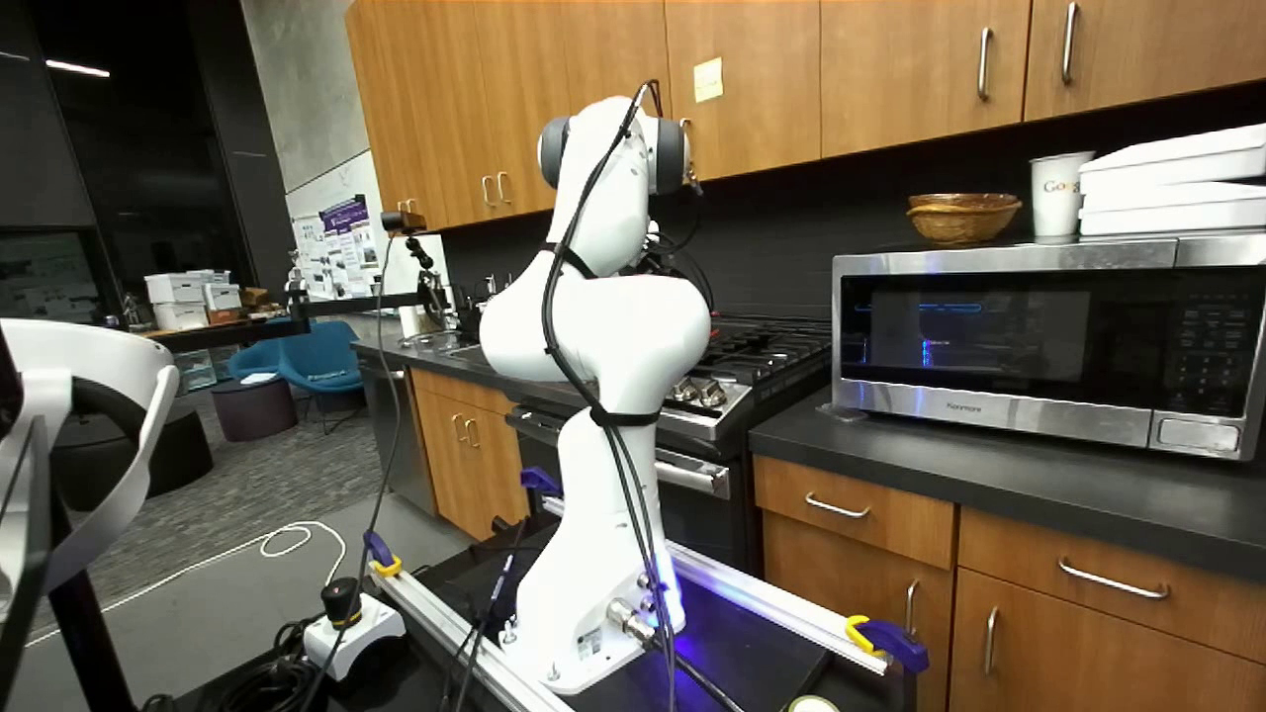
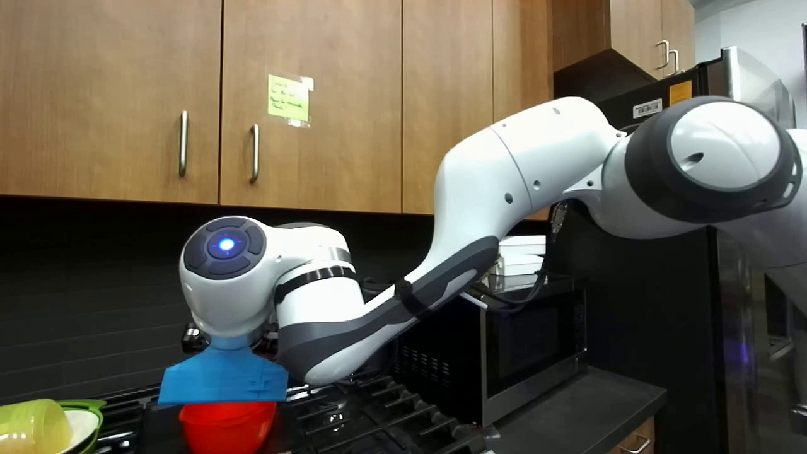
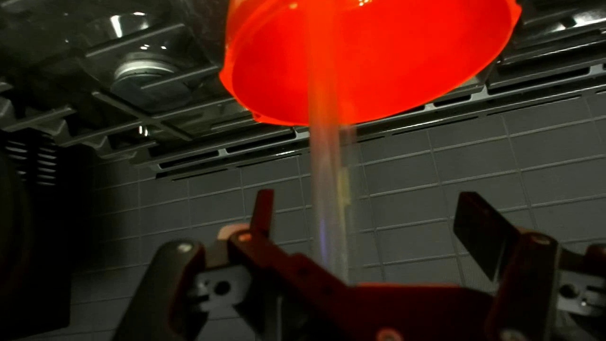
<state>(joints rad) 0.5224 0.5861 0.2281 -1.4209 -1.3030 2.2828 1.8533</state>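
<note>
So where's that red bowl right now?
In an exterior view, the red bowl is at the bottom, left of centre, just below the blue covering and right of the yellow cup.

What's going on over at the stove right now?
The Panda arm is reaching over the gas stove, with its gripper open and no object visible in its grip. A red bowl is near the gripper; in the wrist view its opening shows and the fingers stand apart from it. In an exterior view, a yellow-green cup lies on its side by a green-rimmed dish; I can't tell whether it rests inside.
</note>
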